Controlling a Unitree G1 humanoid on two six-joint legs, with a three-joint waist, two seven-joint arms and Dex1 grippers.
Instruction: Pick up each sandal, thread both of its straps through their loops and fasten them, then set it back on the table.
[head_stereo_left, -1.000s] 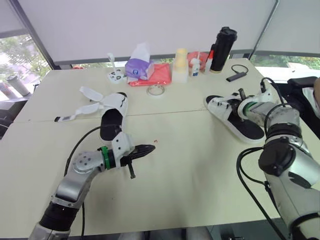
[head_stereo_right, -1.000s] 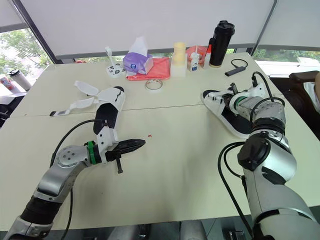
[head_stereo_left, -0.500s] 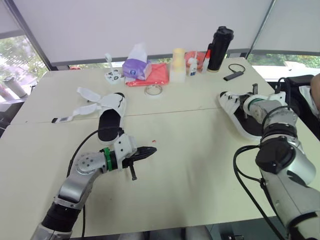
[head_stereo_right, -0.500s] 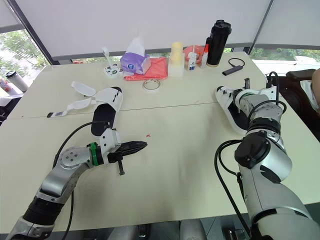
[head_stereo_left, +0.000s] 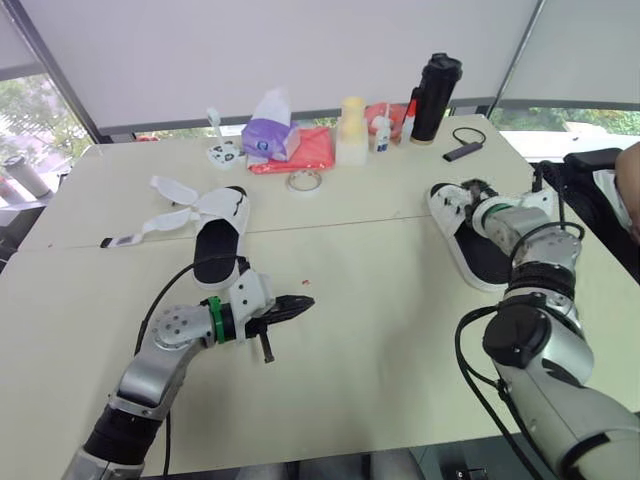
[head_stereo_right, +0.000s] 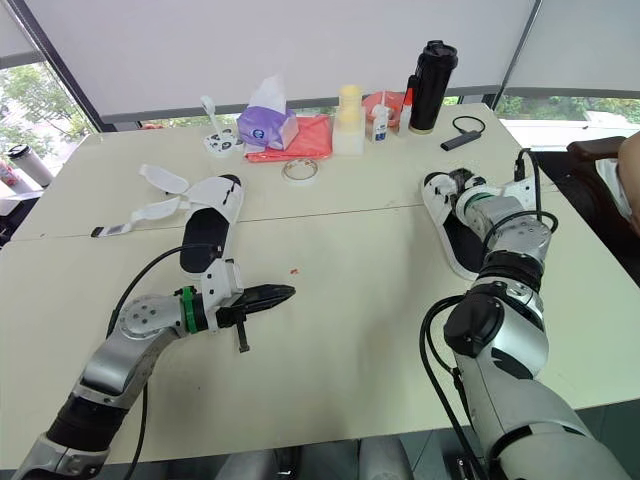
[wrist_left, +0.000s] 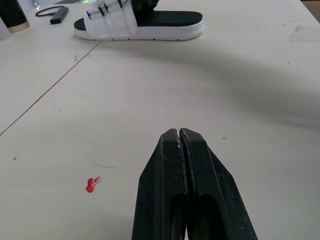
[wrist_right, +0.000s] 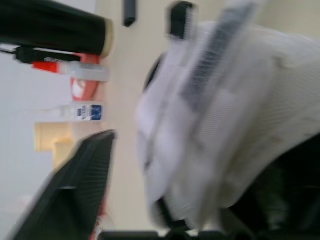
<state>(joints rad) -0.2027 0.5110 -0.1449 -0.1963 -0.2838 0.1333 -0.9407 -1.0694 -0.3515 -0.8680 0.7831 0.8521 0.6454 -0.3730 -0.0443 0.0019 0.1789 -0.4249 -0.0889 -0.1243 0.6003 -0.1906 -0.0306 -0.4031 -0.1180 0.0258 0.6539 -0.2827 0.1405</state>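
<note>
The right gripper (head_stereo_left: 472, 192) sits at the seemingly fastened right sandal (head_stereo_left: 480, 262) on the table's (head_stereo_left: 400, 330) far right, hold untellable; the left gripper (head_stereo_left: 303, 301), clenched empty, should next take the loose-strapped left sandal (head_stereo_left: 218, 255).

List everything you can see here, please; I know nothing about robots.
Left sandal: one, white with black sole, straps loose, table's left.
Right sandal: one, white with black sole, table's right.
Tissue pack: one, purple, far edge.
Cloth: one, red, beside the tissues.
Tape roll: one, pale, before the cloth.
Flask: one, black, far right.
Table: one, cream.
Left end effector: black, shut, front left.
Right end effector: at the right sandal.
</note>
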